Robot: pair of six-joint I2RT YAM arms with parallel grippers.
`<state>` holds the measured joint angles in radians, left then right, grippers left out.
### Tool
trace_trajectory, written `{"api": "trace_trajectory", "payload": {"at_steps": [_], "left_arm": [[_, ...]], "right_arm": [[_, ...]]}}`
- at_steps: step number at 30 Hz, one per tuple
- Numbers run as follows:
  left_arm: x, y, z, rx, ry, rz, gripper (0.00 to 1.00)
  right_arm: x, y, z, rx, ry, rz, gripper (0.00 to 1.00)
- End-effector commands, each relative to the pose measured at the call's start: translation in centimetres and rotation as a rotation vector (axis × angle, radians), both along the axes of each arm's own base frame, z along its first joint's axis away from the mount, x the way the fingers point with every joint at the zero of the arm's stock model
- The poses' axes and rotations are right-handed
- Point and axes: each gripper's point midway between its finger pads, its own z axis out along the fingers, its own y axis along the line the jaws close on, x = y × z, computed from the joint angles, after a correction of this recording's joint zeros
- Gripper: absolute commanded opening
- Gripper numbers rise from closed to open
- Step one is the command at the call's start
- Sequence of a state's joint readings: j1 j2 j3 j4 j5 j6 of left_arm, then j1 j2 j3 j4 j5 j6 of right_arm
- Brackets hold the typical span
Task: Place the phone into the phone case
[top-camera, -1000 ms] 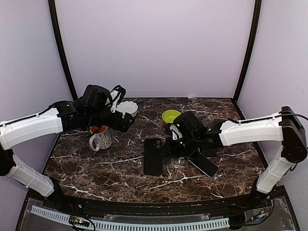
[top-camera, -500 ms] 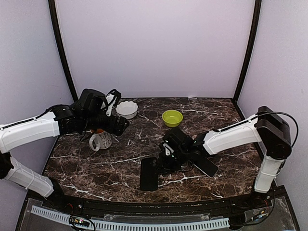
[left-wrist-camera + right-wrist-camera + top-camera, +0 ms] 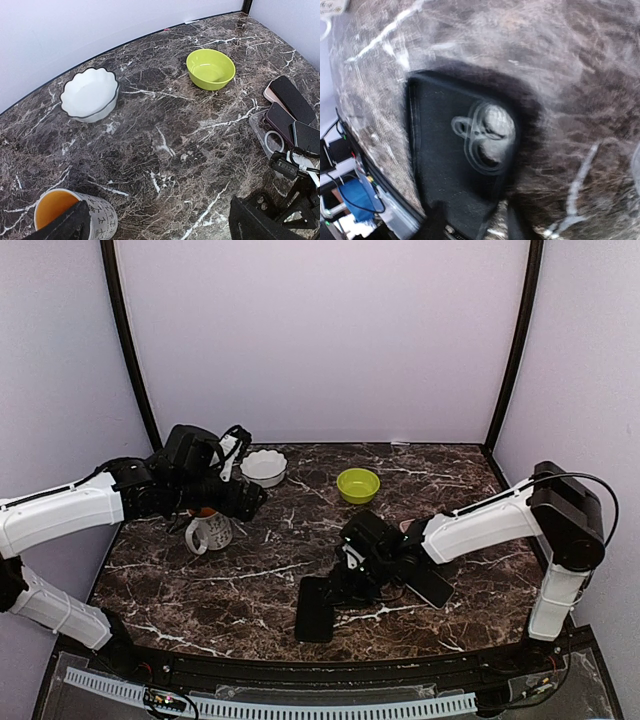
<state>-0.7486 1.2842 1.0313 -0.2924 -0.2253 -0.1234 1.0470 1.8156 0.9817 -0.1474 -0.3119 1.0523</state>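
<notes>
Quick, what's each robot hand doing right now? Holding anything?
Left hand: open, holding nothing.
Right hand: opening at the edge of the black phone case, as far as the blurry wrist view shows.

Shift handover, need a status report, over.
Left hand open above mug. Right hand opening at black case. Phones beside it, none inside.

Two bowls sit toward the far side of the counter (image 3: 250, 590): one white bowl (image 3: 264, 467) on the left and one green bowl (image 3: 358, 484) to its right. One mug (image 3: 211, 530) stands at the left. One black case (image 3: 315, 607) lies near the front middle. One clear case (image 3: 263, 131) lies on the right, beside a cluster of phones (image 3: 292, 97). I count three dark ones and one pale one underneath, though they overlap and I can't be sure.
</notes>
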Motion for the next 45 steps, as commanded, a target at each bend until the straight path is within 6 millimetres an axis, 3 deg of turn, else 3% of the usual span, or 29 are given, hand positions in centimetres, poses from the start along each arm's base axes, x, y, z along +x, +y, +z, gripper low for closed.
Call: {"api": "trace_trajectory", "payload": {"at_steps": [1, 4, 5, 7, 9, 14, 18, 22, 31, 40, 45], "left_arm": [[0.1, 0.5, -0.2, 0.013, -0.009, 0.006, 0.99], [0.1, 0.5, -0.1, 0.016, -0.014, 0.006, 0.99], [0.1, 0.5, -0.1, 0.016, -0.016, 0.005, 0.99], [0.0, 0.5, -0.1, 0.017, -0.016, 0.006, 0.99], [0.0, 0.5, -0.1, 0.015, -0.016, 0.003, 0.99], [0.0, 0.3, -0.6, 0.024, -0.009, -0.007, 0.99], [0.2, 0.5, -0.8, 0.043, -0.015, -0.003, 0.99], [0.3, 0.6, -1.0, 0.057, -0.022, -0.004, 0.99], [0.3, 0.7, -0.9, 0.059, -0.034, -0.008, 0.99], [0.1, 0.5, -0.7, 0.047, -0.036, -0.020, 0.99], [0.1, 0.5, -0.8, 0.048, -0.035, -0.021, 0.99]], "right_arm": [[0.4, -0.5, 1.8, -0.057, -0.064, 0.054, 0.65], [0.7, -1.3, 4.8, -0.077, -0.134, 0.107, 0.93], [0.9, -1.6, 5.9, -0.085, -0.165, 0.136, 0.98], [1.6, -3.2, 8.4, -0.143, -0.233, 0.190, 0.99], [2.1, -5.8, 9.3, -0.233, -0.273, 0.257, 0.98], [3.4, -13.9, 7.1, -0.484, -0.268, 0.426, 0.99], [4.7, -16.8, 5.5, -0.529, -0.225, 0.472, 0.99], [6.2, -18.3, 4.4, -0.559, -0.170, 0.421, 0.98], [5.0, -20.4, 0.0, -0.647, -0.001, 0.412, 0.98], [5.7, -20.3, -1.4, -0.667, -0.009, 0.426, 0.98], [6.8, -19.3, -1.1, -0.643, -0.046, 0.423, 0.91]]}}
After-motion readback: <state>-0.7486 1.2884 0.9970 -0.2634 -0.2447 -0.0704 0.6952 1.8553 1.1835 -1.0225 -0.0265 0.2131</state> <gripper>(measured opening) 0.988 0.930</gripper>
